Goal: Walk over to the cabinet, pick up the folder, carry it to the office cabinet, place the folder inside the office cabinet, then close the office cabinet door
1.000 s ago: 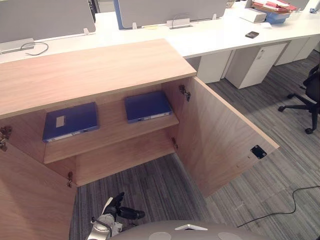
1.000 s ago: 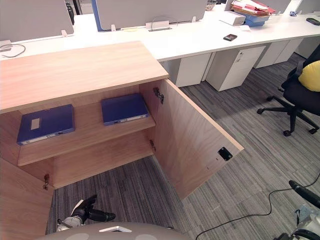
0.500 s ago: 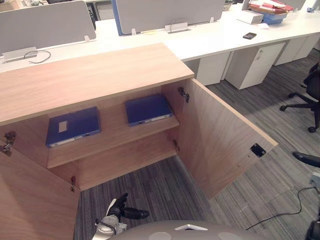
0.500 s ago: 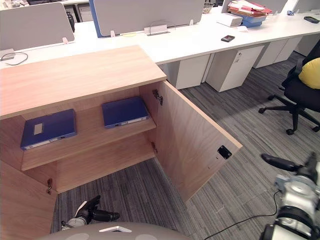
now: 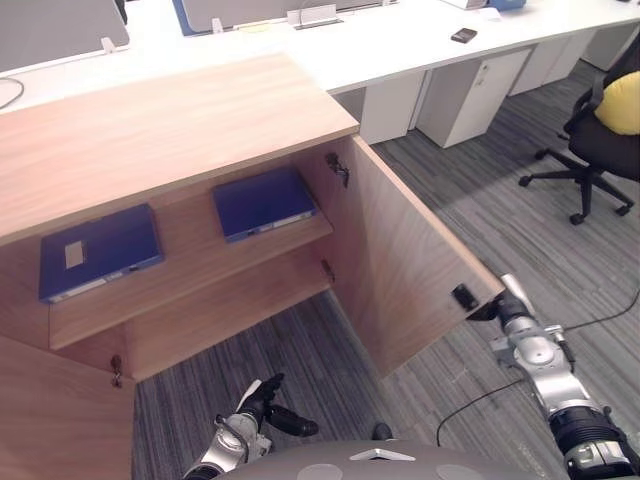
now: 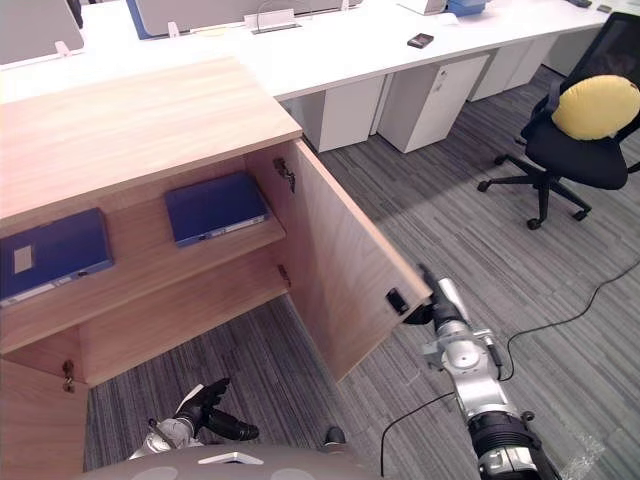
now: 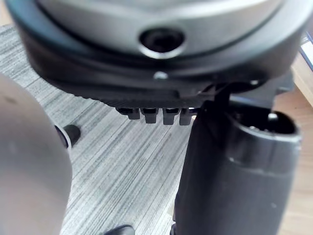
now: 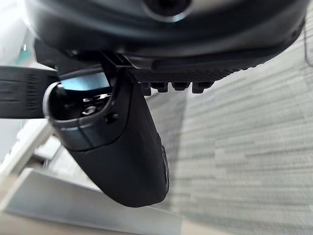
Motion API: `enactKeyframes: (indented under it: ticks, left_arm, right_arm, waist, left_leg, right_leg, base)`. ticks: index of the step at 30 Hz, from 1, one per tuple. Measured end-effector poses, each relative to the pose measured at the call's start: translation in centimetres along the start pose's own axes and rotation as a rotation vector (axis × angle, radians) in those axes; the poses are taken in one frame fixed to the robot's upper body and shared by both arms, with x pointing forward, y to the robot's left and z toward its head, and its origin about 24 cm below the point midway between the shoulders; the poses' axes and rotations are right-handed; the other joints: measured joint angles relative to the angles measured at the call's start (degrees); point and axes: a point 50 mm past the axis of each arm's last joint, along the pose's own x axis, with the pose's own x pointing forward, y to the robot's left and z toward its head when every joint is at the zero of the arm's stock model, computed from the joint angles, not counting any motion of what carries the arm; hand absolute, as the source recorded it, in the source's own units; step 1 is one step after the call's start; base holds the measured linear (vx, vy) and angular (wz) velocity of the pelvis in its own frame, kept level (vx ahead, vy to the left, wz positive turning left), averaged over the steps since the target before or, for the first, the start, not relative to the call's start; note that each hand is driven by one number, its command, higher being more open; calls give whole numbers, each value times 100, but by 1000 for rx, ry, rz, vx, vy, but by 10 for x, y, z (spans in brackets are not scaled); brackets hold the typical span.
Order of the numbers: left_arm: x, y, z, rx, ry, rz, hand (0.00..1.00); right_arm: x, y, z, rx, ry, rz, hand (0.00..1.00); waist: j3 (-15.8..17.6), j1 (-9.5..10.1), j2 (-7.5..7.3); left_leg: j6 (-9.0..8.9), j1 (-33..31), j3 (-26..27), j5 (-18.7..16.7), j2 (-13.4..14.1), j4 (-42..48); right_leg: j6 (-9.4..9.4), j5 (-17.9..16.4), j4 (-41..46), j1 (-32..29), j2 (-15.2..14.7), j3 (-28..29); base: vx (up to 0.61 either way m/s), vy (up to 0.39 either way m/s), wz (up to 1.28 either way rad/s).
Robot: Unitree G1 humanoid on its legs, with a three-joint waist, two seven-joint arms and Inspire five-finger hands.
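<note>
Grey carpet (image 5: pixel 300 350) lay under the left hand (image 5: pixel 258 407), nearest and low, its fingers loosely straight and holding nothing. Farther out, the right hand (image 5: pixel 490 306) reached to the free edge of the open cabinet door (image 5: pixel 405 265), fingers stretched out beside the black latch plate (image 5: pixel 462 296); whether they touched could not be told. Inside, a blue folder (image 5: pixel 98 252) and a second folder (image 5: pixel 262 203) lay flat and apart on the upper shelf (image 5: pixel 190 250). Beyond stood a white desk (image 5: pixel 400 40).
</note>
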Motion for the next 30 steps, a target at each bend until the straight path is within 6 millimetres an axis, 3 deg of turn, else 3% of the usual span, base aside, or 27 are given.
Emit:
enactKeyframes:
  ticks: [4, 5, 8, 10, 12, 15, 16, 26, 30]
  left_arm:
    - [1, 1, 2, 3, -4, 0, 100]
    - [2, 1, 5, 7, -11, 3, 100]
    - [2, 3, 7, 8, -27, 12, 100]
    - [2, 5, 7, 6, -30, 22, 100]
    - [2, 9, 8, 12, -33, 29, 100]
    - [2, 11, 9, 15, -38, 32, 100]
    - [3, 12, 12, 54, -49, 23, 100]
    - [3, 12, 11, 55, -46, 23, 100]
    - [3, 12, 11, 56, -49, 24, 100]
  right_arm:
    - [-4, 50, 22, -11, -93, 260, 100]
    - [-7, 72, 38, 53, -156, 344, 100]
    - [-13, 103, 69, 130, -269, 488, 100]
    - [-22, 113, 84, 124, -338, 569, 100]
    - [-48, 131, 121, 131, -521, 765, 100]
    - [-85, 144, 159, 263, -711, 1022, 100]
    - [-123, 142, 194, 389, -923, 1244, 100]
    - [-121, 142, 185, 402, -877, 1231, 100]
    - [-111, 146, 156, 406, -769, 1161, 100]
  waist:
    - [18, 121, 73]
    - [44, 214, 126]
    - [43, 369, 186]
    - [53, 408, 168]
    - [73, 461, 93]
    - [49, 505, -19]
    - [-41, 632, -187]
    - [-50, 627, -193]
    - [-81, 633, -189]
  left_leg:
    - [-14, 6, -197, 224, -10, -269]
    - [-11, 7, -281, 291, -16, -333]
    - [-4, -7, -386, 364, -45, -440]
    - [13, -29, -456, 395, -69, -478]
    - [29, -83, -483, 416, -78, -470]
    - [30, -93, -525, 416, -79, -467]
    - [43, -92, -573, 424, -78, -461]
    - [35, -107, -593, 438, -77, -494]
    - [46, -166, -618, 448, -113, -491]
  right_leg:
    - [-21, -17, -1, 33, 45, -219]
    - [-38, -29, -1, 33, 55, -287]
    - [-49, -38, -1, 47, 54, -379]
    - [-52, -43, -2, 60, 36, -432]
    - [-54, -39, -2, 58, 21, -449]
    - [-55, -40, -3, 80, 19, -490]
    - [-54, -46, -4, 112, 1, -516]
    - [-54, -47, -4, 92, 14, -521]
    - [-51, -54, -3, 63, -8, -560]
  base:
    - [-31, -66, 31]
    - [-43, -45, 26]
    - [-24, -14, 22]
    - [15, 10, 18]
    - [30, 9, 11]
    - [6, -7, 11]
    - [-49, -21, 12]
    - [-13, -9, 1]
    - [17, 4, 3]
